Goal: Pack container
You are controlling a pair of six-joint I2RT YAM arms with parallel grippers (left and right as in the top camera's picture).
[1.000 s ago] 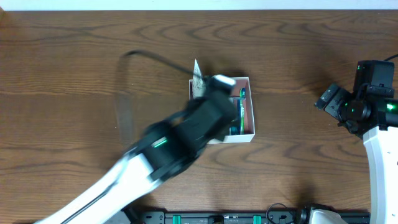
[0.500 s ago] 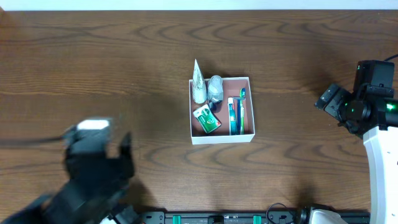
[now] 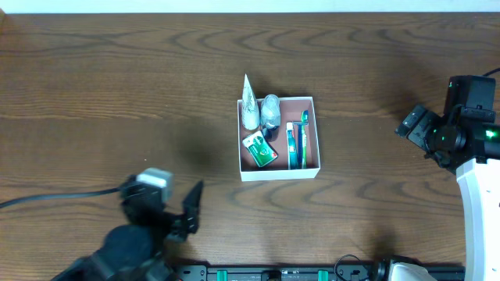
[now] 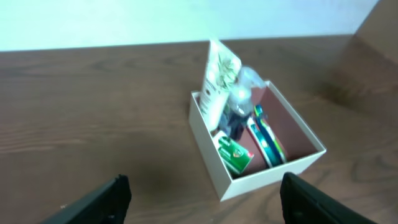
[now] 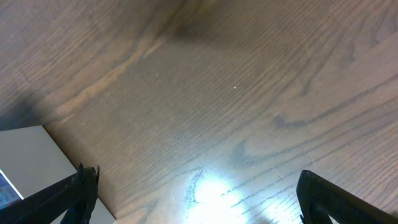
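The container (image 3: 279,173) is a shallow white-walled box with a pinkish-brown floor, sitting mid-table. Inside it are a white tube (image 3: 248,105) leaning at the back left corner, a small clear bottle (image 3: 270,109), a green packet (image 3: 260,150) and toothbrushes (image 3: 297,144). My left gripper (image 3: 168,204) hangs open and empty near the table's front left, well clear of the box. In the left wrist view the container (image 4: 273,174) lies ahead of the left gripper (image 4: 204,186). My right gripper (image 3: 412,126) stands open and empty at the far right, over bare wood (image 5: 198,180).
A black cable (image 3: 55,197) trails left from the left arm. The right arm's white base (image 3: 476,183) occupies the right edge. A pale flat corner (image 5: 28,162) shows at the left of the right wrist view.
The left arm has pulled back from over the container to the table's front left, and its jaws have spread wider. The right arm has not moved.
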